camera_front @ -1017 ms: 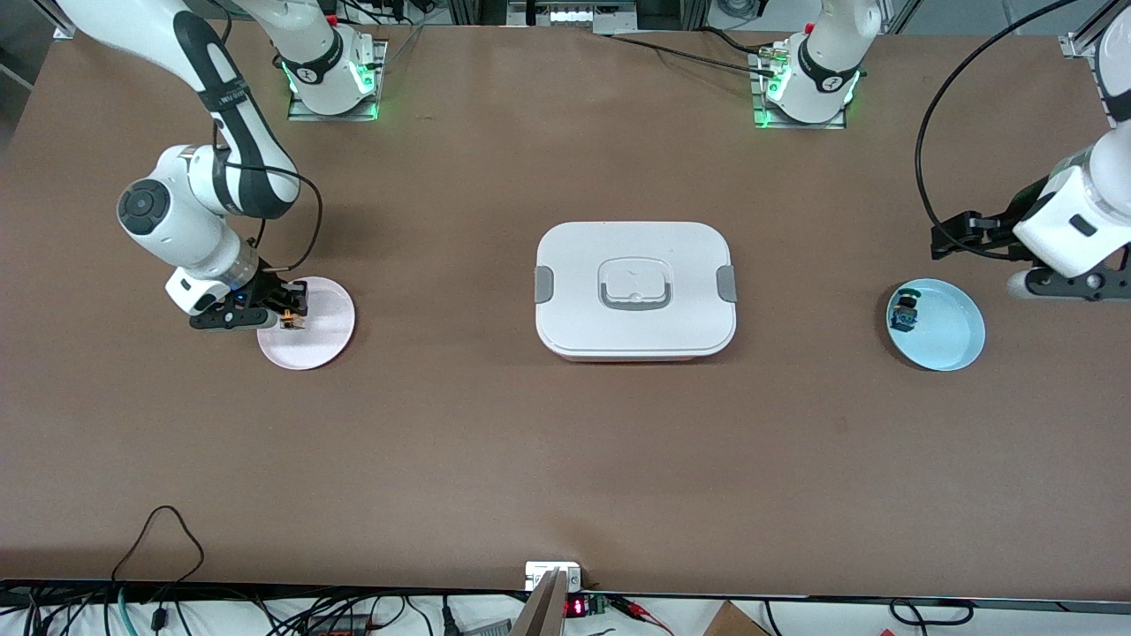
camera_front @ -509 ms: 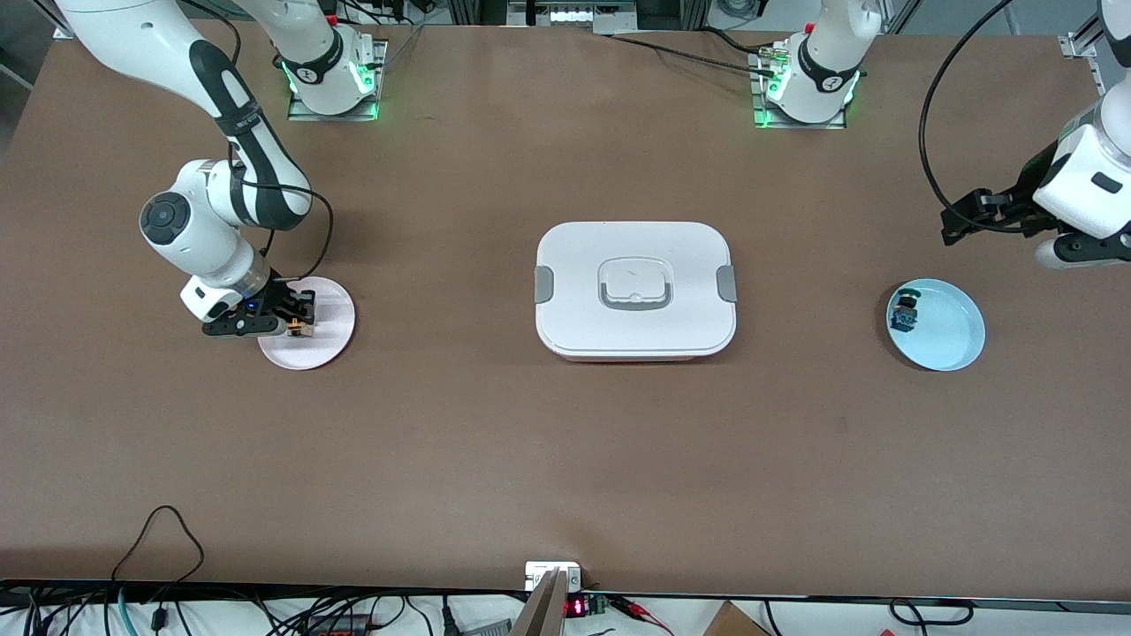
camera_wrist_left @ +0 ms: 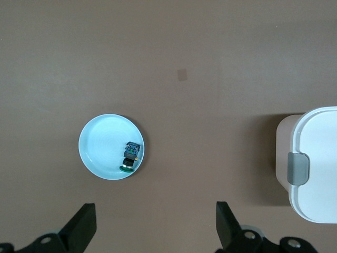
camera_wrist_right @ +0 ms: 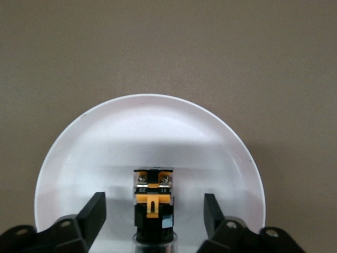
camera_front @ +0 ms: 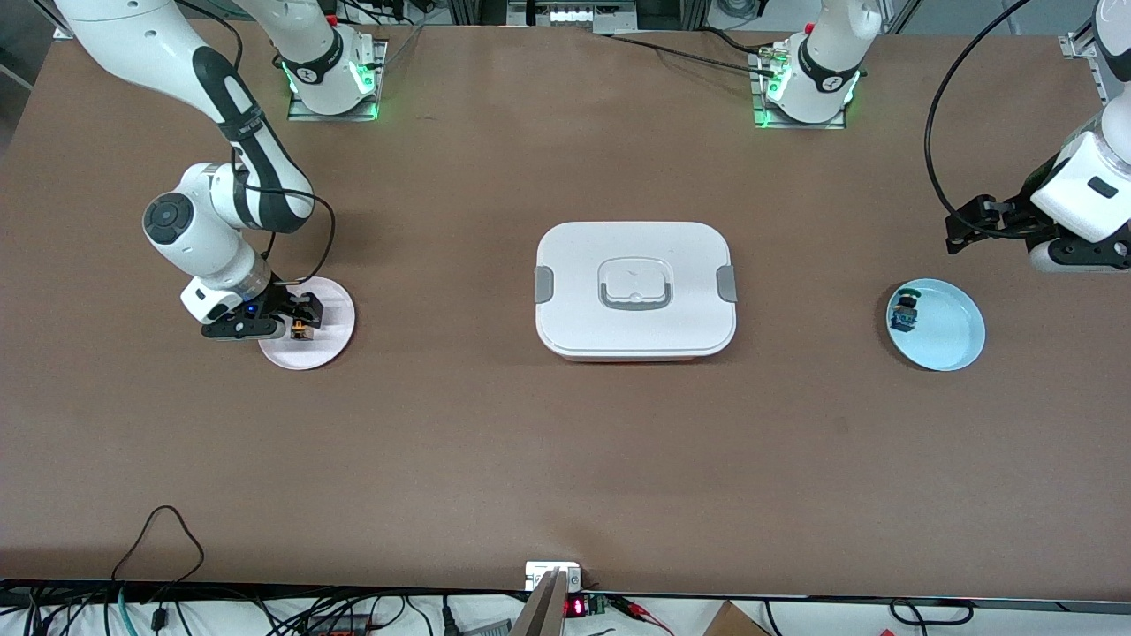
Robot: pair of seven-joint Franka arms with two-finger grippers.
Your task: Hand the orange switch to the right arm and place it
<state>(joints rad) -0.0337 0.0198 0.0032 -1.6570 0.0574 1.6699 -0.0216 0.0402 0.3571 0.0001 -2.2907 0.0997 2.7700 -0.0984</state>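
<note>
The orange switch (camera_front: 302,333) lies on the pale pink plate (camera_front: 334,329) at the right arm's end of the table. In the right wrist view the switch (camera_wrist_right: 152,203) rests on the plate (camera_wrist_right: 152,126) between the two black fingers (camera_wrist_right: 96,211), with a gap on each side. My right gripper (camera_front: 305,321) is open around it, low over the plate (camera_wrist_right: 154,211). My left gripper (camera_front: 970,228) is open and empty, up over bare table beside the light blue plate (camera_front: 961,349); the left wrist view shows it too (camera_wrist_left: 155,213).
A green-and-blue-topped switch (camera_front: 904,311) lies in the light blue plate (camera_wrist_left: 100,147). A white lidded lunch box (camera_front: 634,290) with grey clips sits mid-table. Cables and a small device line the table edge nearest the front camera.
My right gripper moved slightly over the pink plate with the orange switch, which now lies between open fingers. My left gripper barely moved.
</note>
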